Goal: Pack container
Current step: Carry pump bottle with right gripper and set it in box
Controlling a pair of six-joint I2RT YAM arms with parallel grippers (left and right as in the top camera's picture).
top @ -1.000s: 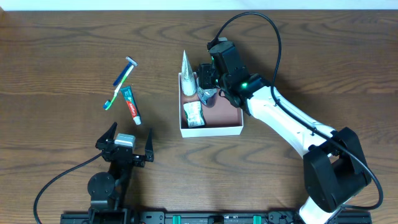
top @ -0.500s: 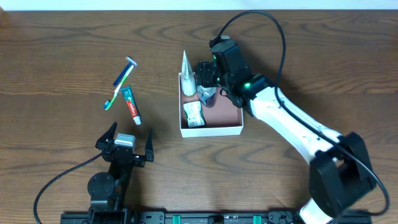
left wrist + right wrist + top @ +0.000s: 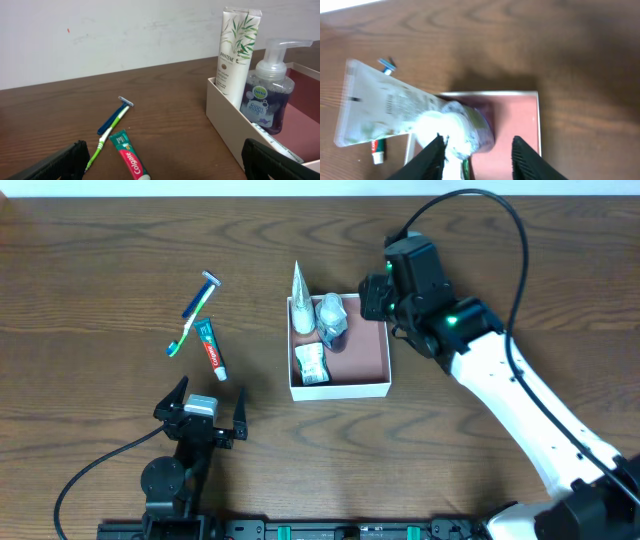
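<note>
Hovering over the far right corner of the container [image 3: 340, 391], the right gripper [image 3: 373, 298] has its jaws partly open and grips nothing; the wrist view shows the pink floor between its two fingers [image 3: 526, 159]. The left gripper [image 3: 212, 387] sits low at the near left of the wooden surface [image 3: 100, 260], jaws spread wide and empty.

The container lies flat near the middle of the surface, open top up. It is square, so it has no long axis, and its walls run parallel to the surface's edges.

Inside, a Pantene tube [image 3: 300, 298] stands upright in the far left corner against the wall, a Dettol pump bottle [image 3: 331, 318] is just beside it, and a small white packet [image 3: 311, 365] lies along the left wall. The right half of the floor is bare.

Well to the left, a razor [image 3: 197, 298] and a toothbrush [image 3: 183, 332] lie side by side, with a Colgate toothpaste tube [image 3: 211, 348] just beside them, beyond the left gripper.
</note>
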